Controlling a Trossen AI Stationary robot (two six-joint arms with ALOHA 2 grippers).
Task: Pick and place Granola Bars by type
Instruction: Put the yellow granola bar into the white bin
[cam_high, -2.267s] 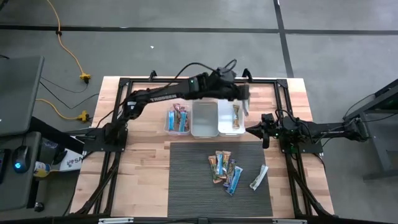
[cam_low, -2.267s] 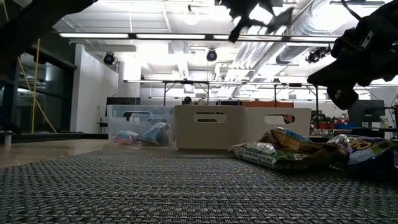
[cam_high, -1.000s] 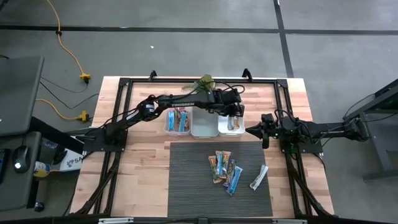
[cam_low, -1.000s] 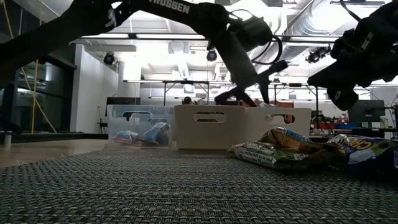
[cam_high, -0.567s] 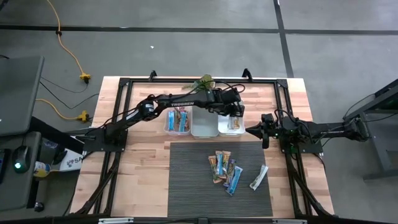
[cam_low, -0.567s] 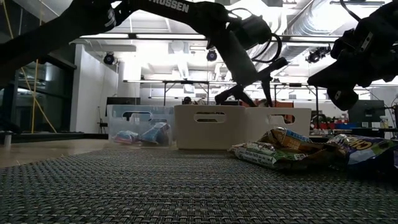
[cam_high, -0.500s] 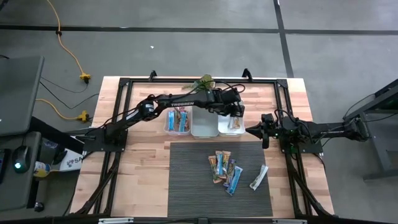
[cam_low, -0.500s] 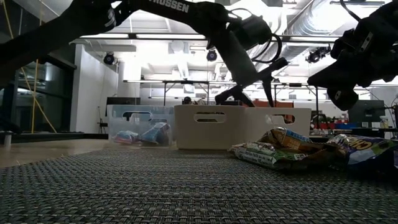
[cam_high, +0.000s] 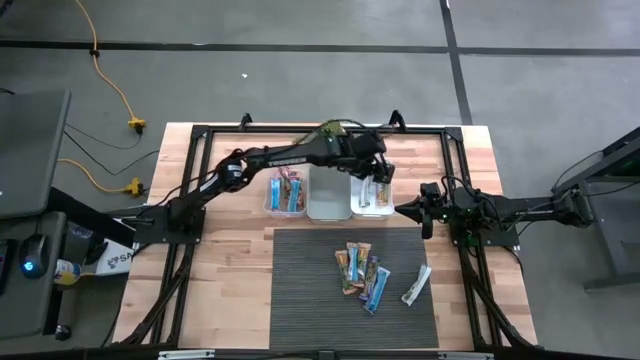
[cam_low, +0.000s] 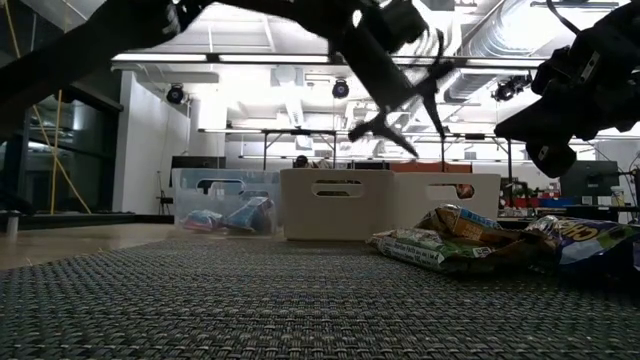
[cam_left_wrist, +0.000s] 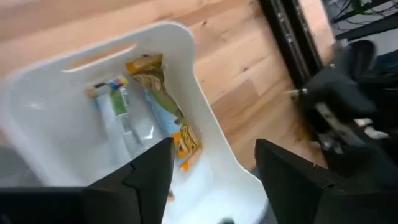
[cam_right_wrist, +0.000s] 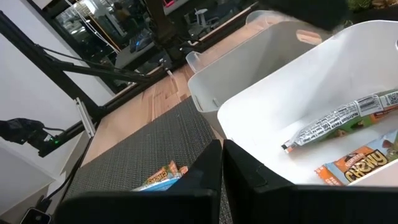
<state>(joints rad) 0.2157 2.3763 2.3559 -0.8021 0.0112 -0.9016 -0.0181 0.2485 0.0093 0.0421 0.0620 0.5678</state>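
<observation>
The left gripper (cam_high: 372, 180) hangs wide and empty above the right-hand bin (cam_high: 373, 207), where two bars (cam_left_wrist: 149, 106) lie. The right gripper (cam_high: 405, 210), closed, waits at its 3 o'clock. Reaching for the bars on the mat (cam_high: 362, 277) at 6 o'clock, the left arm could clip that wall or the waiting gripper.

My left gripper (cam_high: 377, 186) hangs open above the right bin (cam_high: 372, 212). Its walls fence two bars (cam_left_wrist: 152, 102). The middle bin (cam_high: 328, 205) touches it.

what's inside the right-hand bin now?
Right-hand bin: a white-silver bar and an orange-brown bar. The left tool, open, covers part of it from above.
</observation>
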